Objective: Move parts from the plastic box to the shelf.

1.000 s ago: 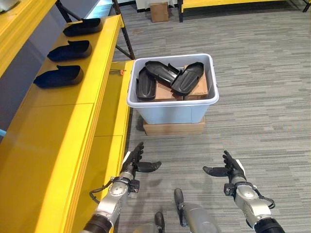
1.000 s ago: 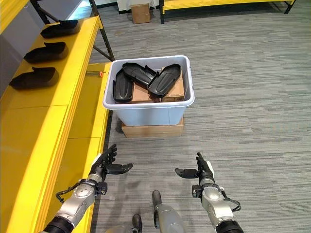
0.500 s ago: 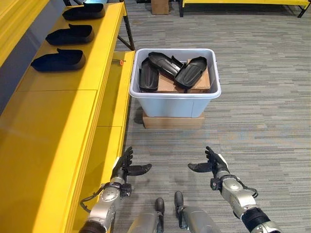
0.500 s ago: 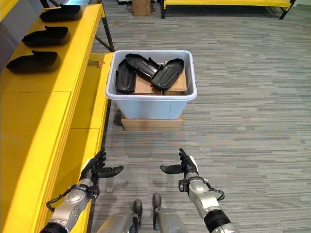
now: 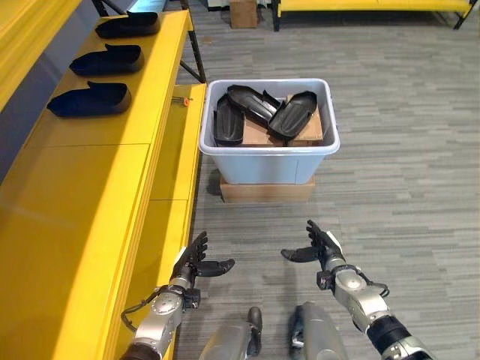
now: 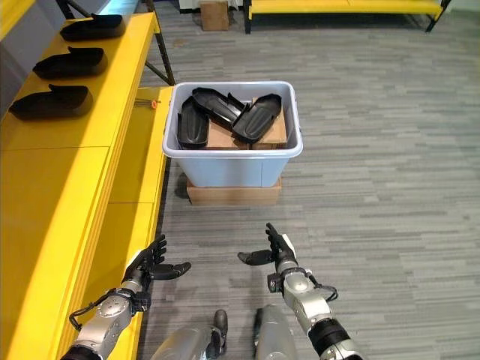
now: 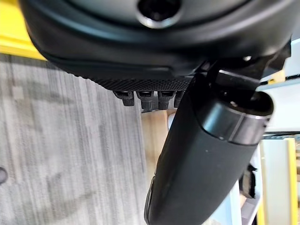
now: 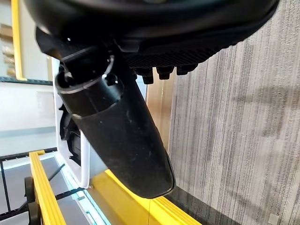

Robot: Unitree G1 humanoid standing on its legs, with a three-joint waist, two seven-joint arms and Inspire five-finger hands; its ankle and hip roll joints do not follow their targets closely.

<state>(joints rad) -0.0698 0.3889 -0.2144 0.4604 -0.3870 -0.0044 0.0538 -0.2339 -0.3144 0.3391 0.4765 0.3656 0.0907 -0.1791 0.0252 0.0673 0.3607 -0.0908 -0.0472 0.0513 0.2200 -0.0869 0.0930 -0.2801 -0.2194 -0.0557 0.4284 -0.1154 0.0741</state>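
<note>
A pale plastic box stands on the carpet ahead, resting on a flat cardboard base. Inside it lie three black moulded parts on top of cardboard boxes. Three more black parts sit in a row on the yellow shelf to the left. My left hand hovers low beside the shelf's edge, fingers straight, holding nothing. My right hand hangs open above the carpet, well short of the box, empty too.
The shelf's lower yellow ledge runs right up to the box's left side. A brown carton and another yellow rack stand at the far end. Grey carpet spreads to the right of the box.
The camera has barely shifted, so the box still sits in almost the same place. Both hands have drawn closer together, staying open and empty.
</note>
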